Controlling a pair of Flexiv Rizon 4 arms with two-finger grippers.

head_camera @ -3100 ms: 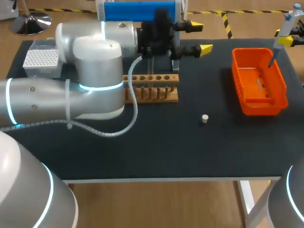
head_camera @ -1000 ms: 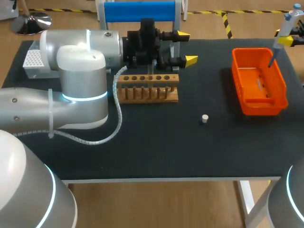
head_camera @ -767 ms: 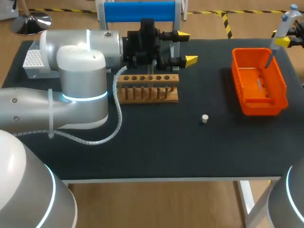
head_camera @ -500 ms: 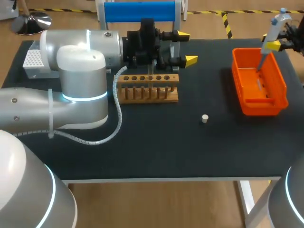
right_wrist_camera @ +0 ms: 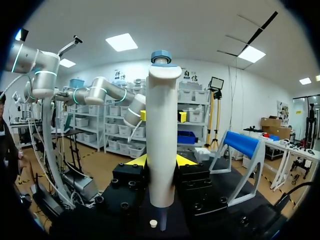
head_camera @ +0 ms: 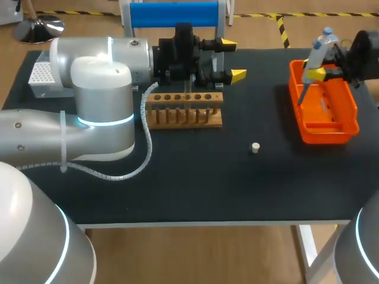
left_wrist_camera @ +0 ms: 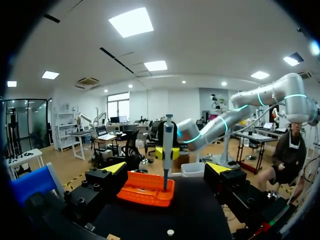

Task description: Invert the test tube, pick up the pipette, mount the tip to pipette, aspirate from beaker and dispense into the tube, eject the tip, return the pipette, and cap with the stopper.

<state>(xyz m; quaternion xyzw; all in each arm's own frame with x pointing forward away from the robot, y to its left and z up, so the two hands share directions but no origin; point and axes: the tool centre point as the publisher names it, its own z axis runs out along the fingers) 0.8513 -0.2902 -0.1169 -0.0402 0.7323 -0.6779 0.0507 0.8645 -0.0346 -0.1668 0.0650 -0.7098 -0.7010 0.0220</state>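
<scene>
My right gripper [head_camera: 320, 71] is shut on a white pipette [head_camera: 313, 58] with a blue top. It holds the pipette upright and slightly tilted over the near-left end of the orange bin [head_camera: 343, 127]. In the right wrist view the pipette [right_wrist_camera: 161, 140] fills the gap between the yellow fingertips [right_wrist_camera: 135, 161]. My left gripper [head_camera: 231, 58] stands open above the table behind the wooden tube rack [head_camera: 185, 110], with nothing in it. From the left wrist view, the pipette [left_wrist_camera: 166, 150] hangs ahead over the bin [left_wrist_camera: 145, 189]. A small white stopper [head_camera: 255, 147] lies on the black mat.
A white tip box [head_camera: 40, 73] sits at the far left, partly behind my left arm. A blue-topped stand [head_camera: 174, 13] is at the back edge. The black table top [head_camera: 237, 183] lies bare in front of the rack.
My right arm has carried the pipette leftward from above the bin's right side to above the bin's left end. The left arm has moved slightly left and down over the last second.
</scene>
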